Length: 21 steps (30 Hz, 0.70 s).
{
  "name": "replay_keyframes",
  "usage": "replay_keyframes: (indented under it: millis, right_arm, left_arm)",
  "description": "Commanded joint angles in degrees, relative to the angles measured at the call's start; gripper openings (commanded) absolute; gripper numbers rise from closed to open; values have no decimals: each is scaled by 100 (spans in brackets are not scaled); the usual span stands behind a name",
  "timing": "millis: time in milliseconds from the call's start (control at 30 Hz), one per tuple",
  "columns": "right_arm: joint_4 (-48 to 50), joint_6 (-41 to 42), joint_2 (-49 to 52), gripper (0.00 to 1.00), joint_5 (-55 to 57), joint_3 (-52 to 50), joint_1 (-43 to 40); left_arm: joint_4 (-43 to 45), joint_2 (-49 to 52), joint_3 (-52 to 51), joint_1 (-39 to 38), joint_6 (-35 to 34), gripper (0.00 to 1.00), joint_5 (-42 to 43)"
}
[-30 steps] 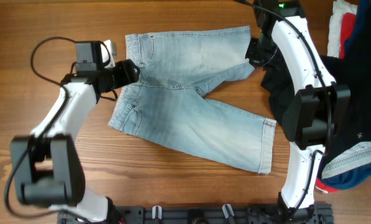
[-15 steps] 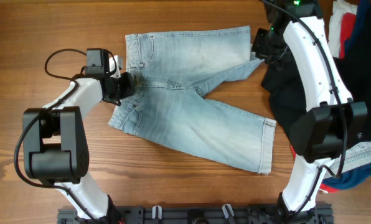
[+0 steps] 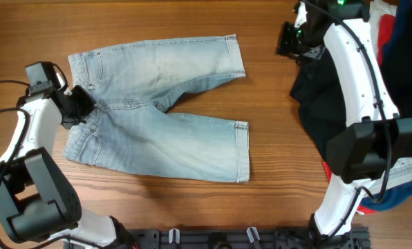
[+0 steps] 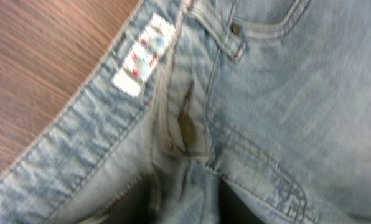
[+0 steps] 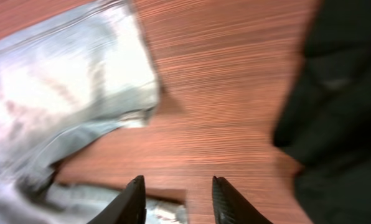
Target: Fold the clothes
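Note:
The clothes [image 3: 157, 117], faded light blue denim jeans, lie spread flat on the wooden table, waistband to the left and both cuffed legs to the right. My left gripper [image 3: 78, 107] is at the waistband by the fly. In the left wrist view a fold of denim [image 4: 285, 93] shows between its dark, opening jaws [image 4: 188, 208]. My right gripper [image 3: 289, 40] hangs over bare wood to the right of the upper leg's hem. In the right wrist view it stands open [image 5: 179, 199] with nothing between the fingers, and the hem [image 5: 61, 93] lies to its left.
A black garment [image 3: 323, 104] lies at the right under the right arm and also shows in the right wrist view [image 5: 335, 93]. Red and white pieces [image 3: 380, 24] are at the far right corner, and a blue piece [image 3: 392, 194] is at the near right.
The jeans slid well to the left, pulled along by my left gripper at the waistband. My right gripper let go of the upper leg's hem and opened.

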Motion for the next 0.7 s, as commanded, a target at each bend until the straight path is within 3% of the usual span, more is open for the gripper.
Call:
replay_keyframes:
  millis: [0,200,400,500,667]
  right_arm:
    - [22,-245,468,45,-656,-52,348]
    - [361,356,1379,47,-780,-52,765]
    - [1558,1176,2072,51,-763,-52,935]
    - [1416,1252,2107,36,-713,-52,933]
    - [743,1410,2107,40,-155,-52,898]
  left_arm:
    - [-284,-33,-15,-90,-28,47,166]
    - [-664,-33,-15,-90,-13,52,-299]
    - [-699,-33,-15,-90,-13,52,-297]
    - [-704,-33,-15,-90,-13,52,-297]
    - [-704,-33,-15,-90,-15,52,-297]
